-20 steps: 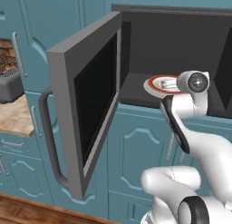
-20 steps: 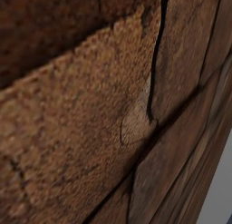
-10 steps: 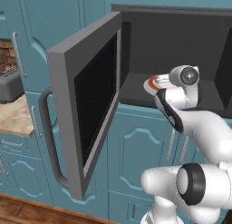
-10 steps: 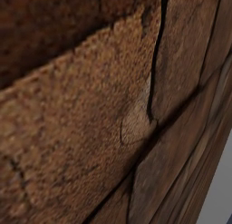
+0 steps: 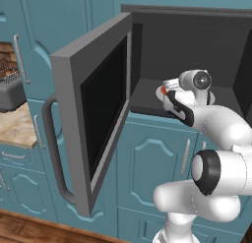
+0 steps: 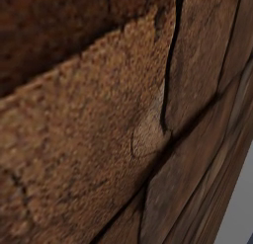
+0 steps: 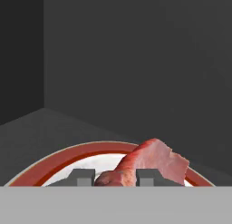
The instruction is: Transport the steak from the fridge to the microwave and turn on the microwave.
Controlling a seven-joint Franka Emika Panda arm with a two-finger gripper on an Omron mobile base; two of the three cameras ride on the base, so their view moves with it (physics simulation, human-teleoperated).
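Observation:
The microwave (image 5: 197,45) stands open, its dark glass door (image 5: 98,104) swung out to the left. My gripper (image 5: 166,91) reaches into the cavity at its front left. In the hand view the gripper (image 7: 115,177) is shut on the steak (image 7: 154,162), a red-pink lumpy slab that sticks up and to the right between the two fingertips (image 7: 84,177). Just under it lies a round plate with a red rim (image 7: 59,162) on the microwave floor. A red speck of the plate's rim shows by the hand in the left base view. The fridge is out of view.
The door's curved bar handle (image 5: 51,153) juts toward the base at the left. A silver toaster (image 5: 10,89) sits on a pale counter (image 5: 17,129) at far left. Teal cupboards (image 5: 162,158) run below the microwave. A brown brick wall (image 6: 99,114) is close up in the right base view.
The hand has slid a little left inside the microwave and now covers most of the plate. The arm's elbow has swung nearer the camera. The door has not moved.

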